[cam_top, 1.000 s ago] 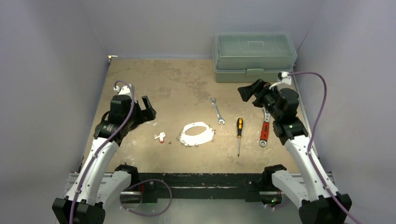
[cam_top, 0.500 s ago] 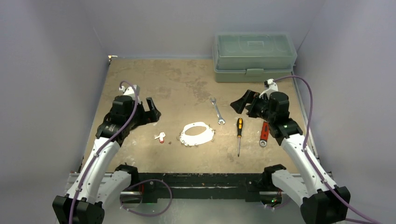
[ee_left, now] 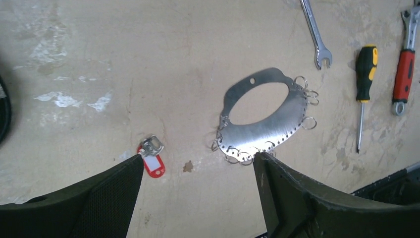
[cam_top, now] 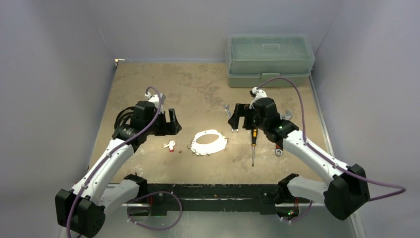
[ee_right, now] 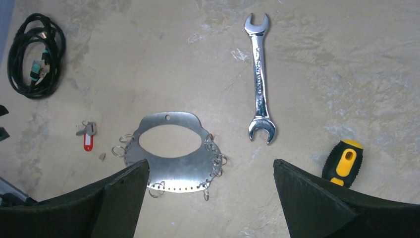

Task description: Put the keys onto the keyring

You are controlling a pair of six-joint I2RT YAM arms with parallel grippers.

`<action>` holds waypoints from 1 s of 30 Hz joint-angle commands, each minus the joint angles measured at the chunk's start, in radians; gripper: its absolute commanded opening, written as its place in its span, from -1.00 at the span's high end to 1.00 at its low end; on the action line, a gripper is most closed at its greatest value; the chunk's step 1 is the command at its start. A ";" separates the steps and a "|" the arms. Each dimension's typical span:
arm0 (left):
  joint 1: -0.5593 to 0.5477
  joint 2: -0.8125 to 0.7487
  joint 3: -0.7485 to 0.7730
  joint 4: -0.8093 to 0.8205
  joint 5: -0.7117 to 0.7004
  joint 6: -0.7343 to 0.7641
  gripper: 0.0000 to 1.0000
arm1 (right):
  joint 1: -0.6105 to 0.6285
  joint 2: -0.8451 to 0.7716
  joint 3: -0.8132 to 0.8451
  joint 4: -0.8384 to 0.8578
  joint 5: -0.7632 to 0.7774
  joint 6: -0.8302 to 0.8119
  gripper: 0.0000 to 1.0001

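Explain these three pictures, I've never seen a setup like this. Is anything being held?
Two robot arms stand at a table. One picture looks down from above; the other two come from a camera on each wrist. The dark shapes at their lower edge are the left tool and right tool, both open, holding nothing. On the table lie a metal keyring, a red-tagged key apart from it, a spanner, a screwdriver, a red-handled wrench, a black cable and a lidded box.

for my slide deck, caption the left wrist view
Open left gripper above small silvery key with red plastic tag, beside silvery oval keyring
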 commanded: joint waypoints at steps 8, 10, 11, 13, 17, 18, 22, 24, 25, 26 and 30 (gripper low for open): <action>-0.148 -0.018 -0.025 0.038 -0.060 0.004 -0.38 | 0.119 0.103 0.138 0.044 -0.021 -0.096 -0.98; -0.188 -0.031 -0.045 0.062 -0.076 -0.008 -0.33 | 0.129 0.119 0.126 0.087 -0.066 -0.115 -0.98; -0.208 -0.038 -0.056 0.077 -0.082 -0.013 -0.33 | 0.133 0.128 0.128 0.090 -0.078 -0.118 -0.98; -0.250 -0.041 -0.061 0.084 -0.120 -0.017 -0.33 | 0.135 0.145 0.145 0.075 -0.064 -0.110 -0.97; -0.320 -0.016 -0.074 0.105 -0.235 -0.042 -0.28 | 0.135 0.192 0.180 0.023 0.006 -0.083 -0.97; -0.334 -0.001 -0.075 0.115 -0.245 -0.046 -0.26 | 0.135 0.204 0.184 0.017 0.010 -0.079 -0.95; -0.356 0.048 -0.045 0.119 -0.218 -0.013 -0.08 | 0.135 0.252 0.188 -0.006 0.028 -0.042 -0.83; -0.358 0.055 -0.021 0.094 -0.223 0.038 -0.05 | 0.135 0.277 0.188 -0.009 0.029 -0.013 -0.80; -0.359 0.054 -0.014 0.084 -0.235 0.073 -0.04 | 0.134 0.293 0.187 -0.008 0.026 0.006 -0.77; -0.358 0.050 -0.016 0.082 -0.245 0.090 -0.04 | 0.135 0.299 0.185 -0.003 0.017 0.026 -0.75; -0.358 0.033 -0.031 0.107 -0.243 0.093 -0.01 | 0.149 0.340 0.163 0.041 -0.012 0.075 -0.57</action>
